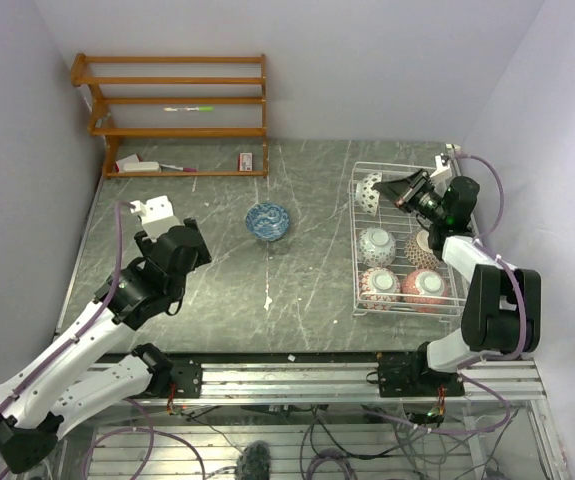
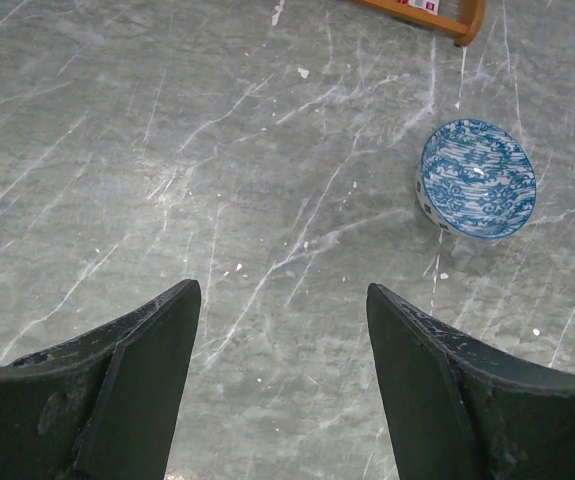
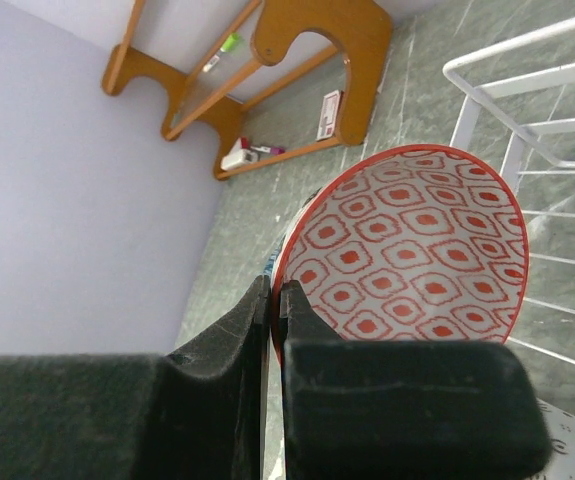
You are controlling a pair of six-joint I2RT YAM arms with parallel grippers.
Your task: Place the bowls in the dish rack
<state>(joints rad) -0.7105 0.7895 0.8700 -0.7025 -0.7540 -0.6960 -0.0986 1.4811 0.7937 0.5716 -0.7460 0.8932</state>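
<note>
Right tool point(image 3: 272, 296) clamped on round red-patterned bowl point(image 3: 407, 250), white wire rack point(image 1: 403, 266), left tool point(image 2: 282, 300) spread

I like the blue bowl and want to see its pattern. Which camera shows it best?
The left wrist view: the blue bowl is close, its whole inside showing. The top view shows it small and far away. The right wrist view is filled by the red-patterned bowl instead.
</note>
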